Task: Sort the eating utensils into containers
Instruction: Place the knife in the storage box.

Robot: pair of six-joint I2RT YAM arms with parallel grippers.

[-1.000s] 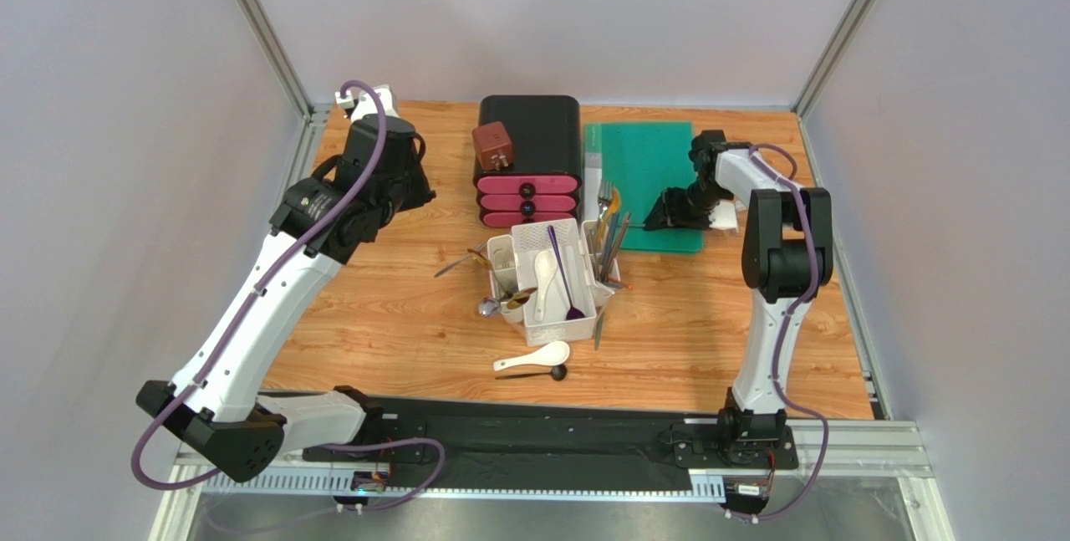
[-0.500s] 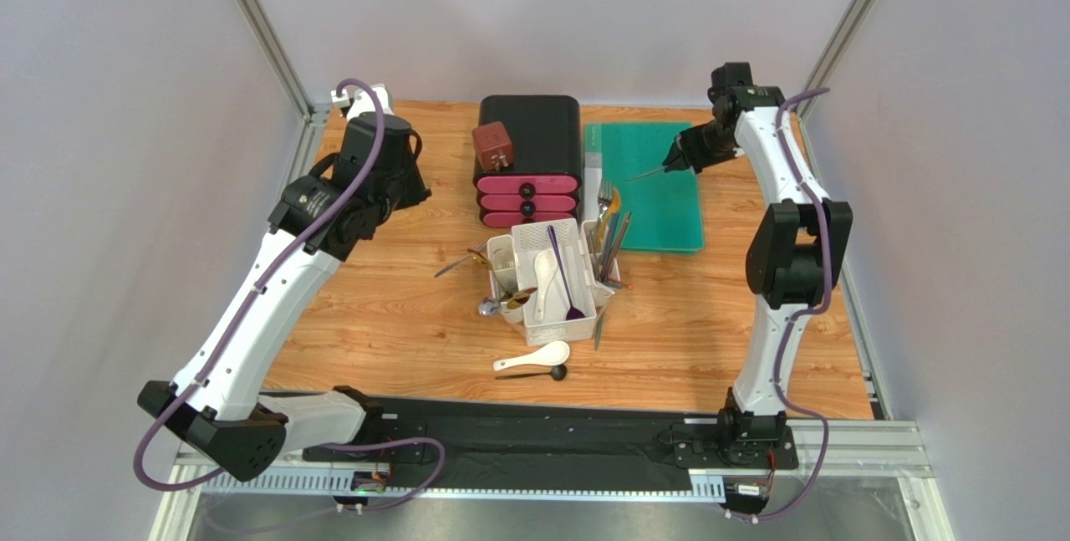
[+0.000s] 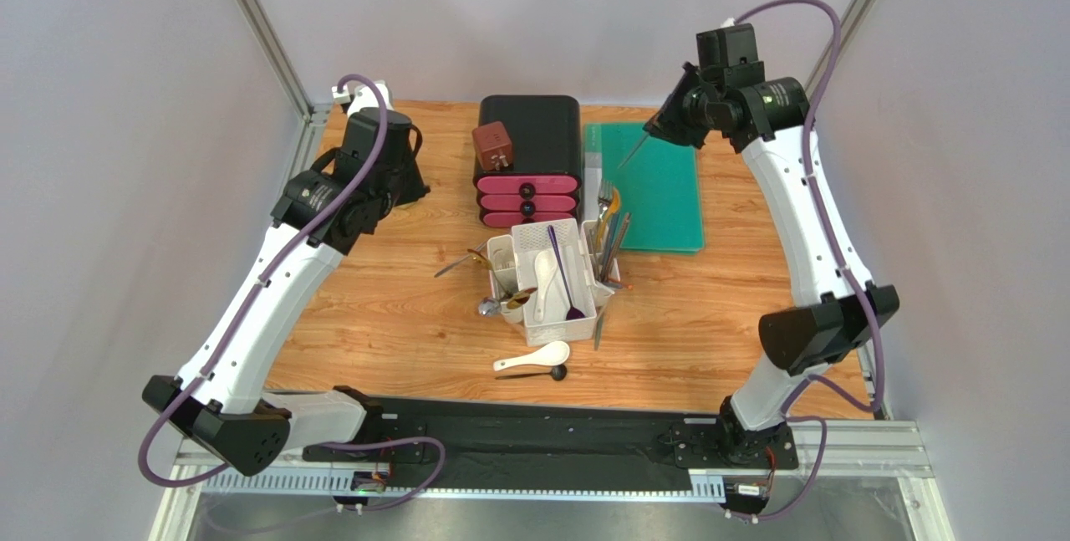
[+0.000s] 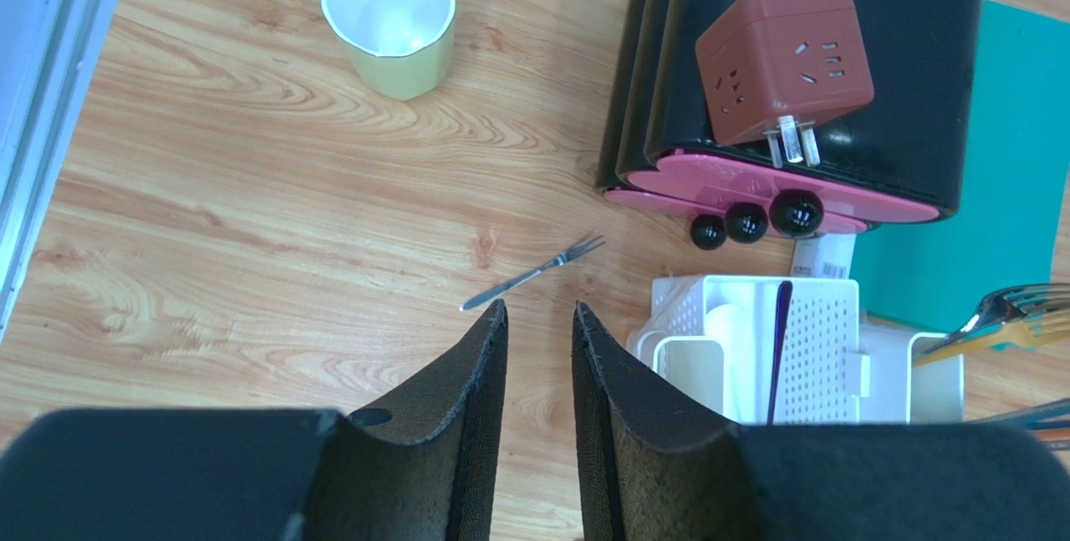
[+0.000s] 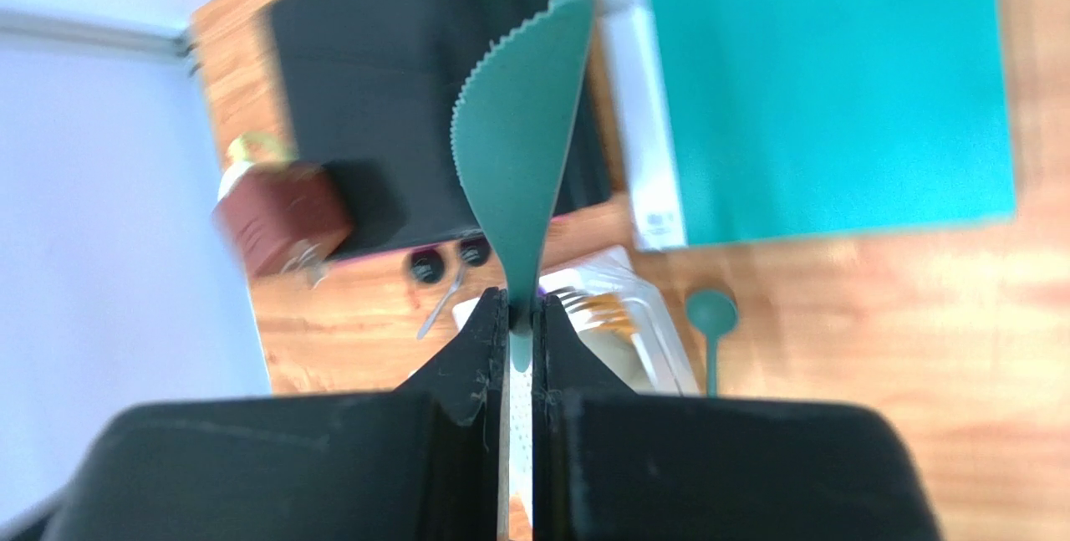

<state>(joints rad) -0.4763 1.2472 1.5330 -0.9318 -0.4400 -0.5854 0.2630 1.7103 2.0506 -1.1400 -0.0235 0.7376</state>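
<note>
Currently | right gripper (image 5: 518, 312): jaws shut on the stem of a teal serrated utensil (image 5: 515, 152), blade projecting straight ahead of the fingertips | left gripper (image 4: 538, 315): jaws partly open, nothing between them | silver fork (image 4: 534, 274): flat on table (image 4: 251, 202), just ahead of left jaws | white caddy (image 4: 823, 347): beside left jaws.

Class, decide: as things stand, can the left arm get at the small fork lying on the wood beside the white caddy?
Probably yes. The left claw hangs open and empty above the small fork, which lies alone with nothing over it; the caddy stands off to one side.
</note>
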